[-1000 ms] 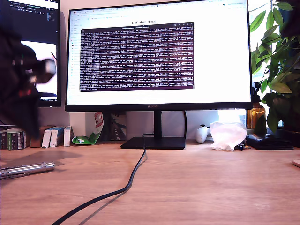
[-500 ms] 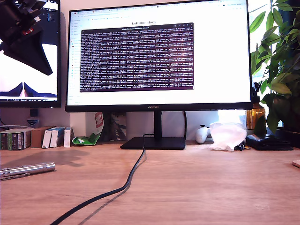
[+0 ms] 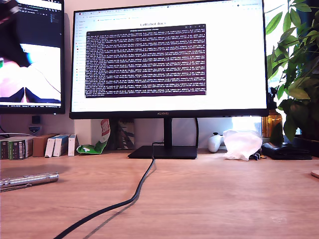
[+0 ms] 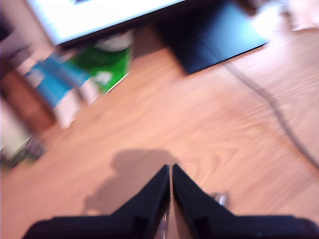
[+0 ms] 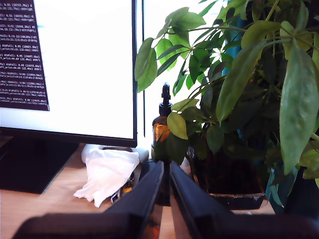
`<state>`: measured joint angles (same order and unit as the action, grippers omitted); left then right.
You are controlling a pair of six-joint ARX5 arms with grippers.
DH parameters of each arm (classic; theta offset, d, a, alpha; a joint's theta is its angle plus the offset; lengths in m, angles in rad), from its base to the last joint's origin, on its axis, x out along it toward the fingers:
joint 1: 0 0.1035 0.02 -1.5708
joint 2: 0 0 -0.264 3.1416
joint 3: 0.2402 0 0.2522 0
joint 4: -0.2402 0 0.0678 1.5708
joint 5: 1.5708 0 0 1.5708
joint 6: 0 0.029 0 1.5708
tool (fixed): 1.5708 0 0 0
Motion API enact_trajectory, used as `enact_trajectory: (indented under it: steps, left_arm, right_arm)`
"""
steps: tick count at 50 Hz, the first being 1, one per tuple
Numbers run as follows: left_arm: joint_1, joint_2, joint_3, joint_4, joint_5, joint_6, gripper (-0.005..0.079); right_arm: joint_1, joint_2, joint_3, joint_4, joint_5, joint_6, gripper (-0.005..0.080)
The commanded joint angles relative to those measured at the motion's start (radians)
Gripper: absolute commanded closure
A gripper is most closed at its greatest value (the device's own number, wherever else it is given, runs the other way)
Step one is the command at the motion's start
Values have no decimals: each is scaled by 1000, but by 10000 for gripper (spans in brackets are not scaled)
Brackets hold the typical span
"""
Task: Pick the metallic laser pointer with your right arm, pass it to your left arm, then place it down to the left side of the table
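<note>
Two grippers, both pinched shut and holding nothing. My first gripper (image 4: 171, 172) is high over the table (image 3: 209, 199), jaws together, with a sliver of something metallic peeking out past them; too blurred to call it the laser pointer. My second gripper (image 5: 166, 167) is also closed, aimed at the plant (image 5: 239, 89), the brown bottle (image 5: 162, 122) and the crumpled tissue (image 5: 107, 174).

Laser pointer (image 3: 29, 179) lies flat on the near table at the exterior view's left, nothing touching it. A blurred arm (image 3: 12, 37) shows in that view's upper left corner.

Risks, my guess:
- It's a round cylinder, so any knock rolls it, maybe off the near edge.
- The black cable (image 3: 130, 199) runs mid-table; a low sweep snags it.
- The second gripper is close to leaves and bottle; a careless swing tips the bottle.
</note>
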<state>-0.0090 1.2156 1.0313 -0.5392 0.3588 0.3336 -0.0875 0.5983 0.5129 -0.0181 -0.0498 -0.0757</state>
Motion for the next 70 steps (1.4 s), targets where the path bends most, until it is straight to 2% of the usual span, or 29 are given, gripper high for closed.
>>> enact_trajectory:
  steps: [1,9,14,18,30,37,49,53,61,70]
  left_arm:
    - [8,-66,-71,54,-24,-24,765]
    - [9,-227,-185,141,-103,-76,765]
    - [9,-298,-188,97,-89,-86,765]
    - [9,-324,-187,64,-86,-146,765]
    - [9,-333,-190,14,-107,-202,765]
    - [9,-378,-226,110,-145,-217,765]
    - [9,-512,-288,201,-187,-255,765]
    - [7,-558,-318,238,-219,-342,765]
    - [-4,-632,-391,309,-303,-382,765]
    - [-31,-689,-502,418,-315,-438,765]
  right_arm:
    - [0,0,-7,-3,-3,6,763]
    - [0,-25,-7,-8,-2,55,763]
    - [0,-35,-7,6,-2,71,763]
    - [0,-35,-5,-8,-2,108,763]
    - [0,-36,-3,0,16,120,763]
    - [0,-79,-27,60,92,98,763]
    - [2,-194,-148,110,93,106,763]
    - [10,-238,-195,130,93,133,763]
    - [31,-330,-255,156,103,159,763]
    - [36,-365,-272,201,113,157,763]
